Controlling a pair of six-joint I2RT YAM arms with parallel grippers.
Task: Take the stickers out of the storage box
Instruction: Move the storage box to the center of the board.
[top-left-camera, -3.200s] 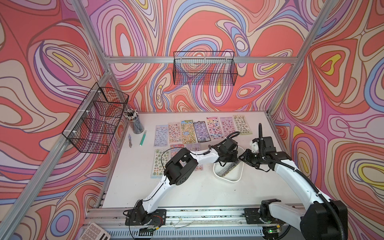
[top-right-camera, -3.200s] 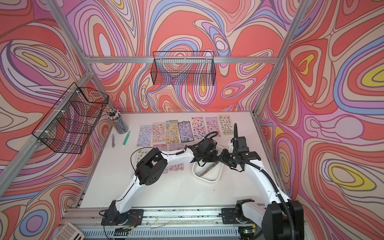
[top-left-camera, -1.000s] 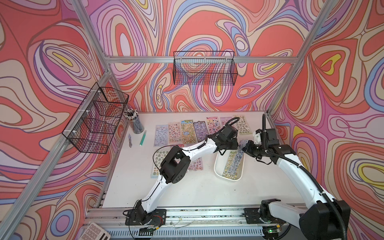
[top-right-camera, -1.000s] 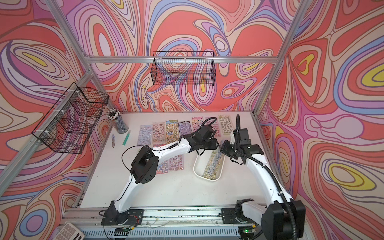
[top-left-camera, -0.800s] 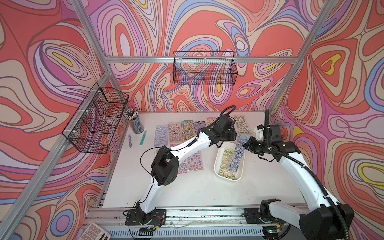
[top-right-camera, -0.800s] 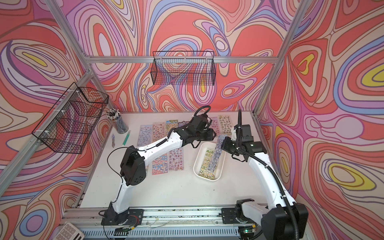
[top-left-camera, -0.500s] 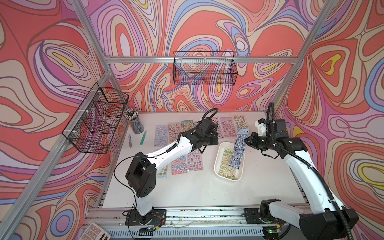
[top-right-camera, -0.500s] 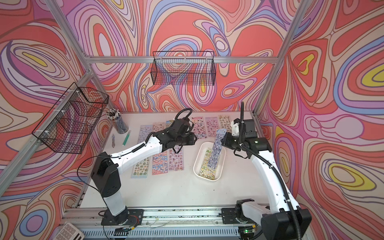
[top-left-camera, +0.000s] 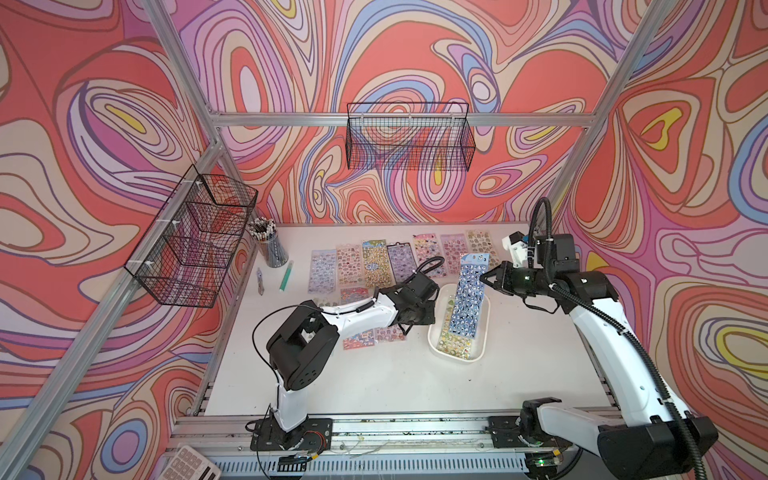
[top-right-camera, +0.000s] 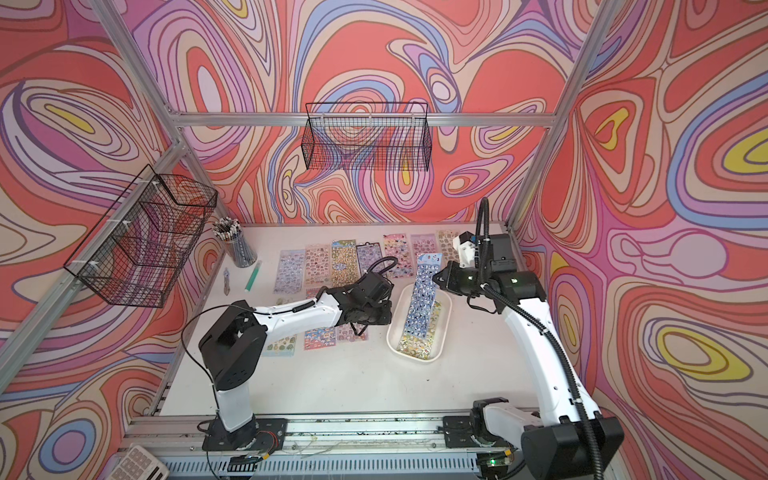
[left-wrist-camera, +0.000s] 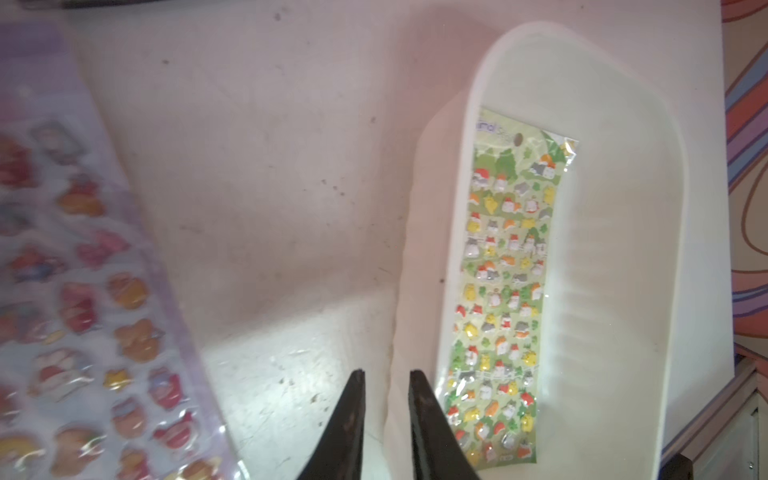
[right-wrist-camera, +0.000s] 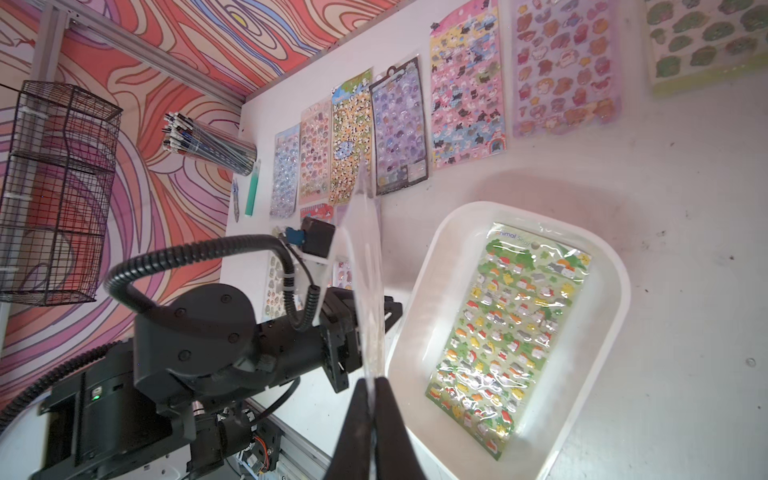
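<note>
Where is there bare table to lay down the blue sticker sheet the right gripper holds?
Widest bare patch for the blue sticker sheet: the table between the storage box and the front rail. A narrower strip lies between the box and the right arm. Crowded: the stickers along the back, and the second row under the left arm.

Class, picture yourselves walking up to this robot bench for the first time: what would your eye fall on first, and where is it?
First, the blue sticker sheet hanging from the right gripper over the white storage box at mid-table. Next, the loud swirled walls all round, and the row of stickers along the back of the table.
</note>
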